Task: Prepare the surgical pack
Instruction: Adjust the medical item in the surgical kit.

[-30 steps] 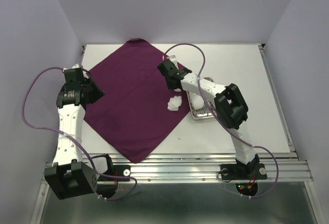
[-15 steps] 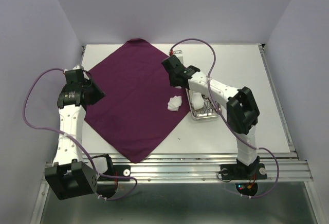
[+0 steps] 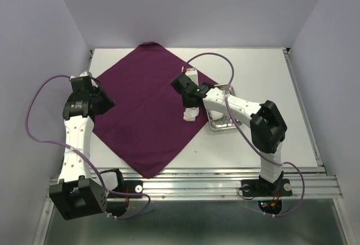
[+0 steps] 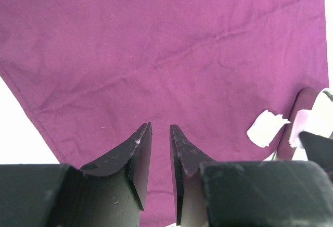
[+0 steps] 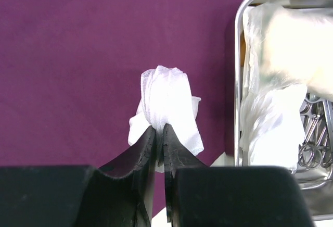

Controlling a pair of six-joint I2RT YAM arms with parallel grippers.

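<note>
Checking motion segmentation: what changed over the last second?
The right end effector shifted slightly right, then came back nearer. It now sits, nearly shut, at the loose gauze pad on the purple cloth; a grip isn't clear. The gauze pad, cloth, steel tray and left end effector stayed put.

Partly out of sight: tray, instruments, gauze

In the right wrist view the steel tray (image 5: pixel 239 81) runs off the right edge. The instruments (image 5: pixel 311 151) lie half under gauze pads (image 5: pixel 268 123). The right claw (image 5: pixel 156 129) covers the lower edge of the loose gauze (image 5: pixel 167 99), so any pinch is unclear.
</note>
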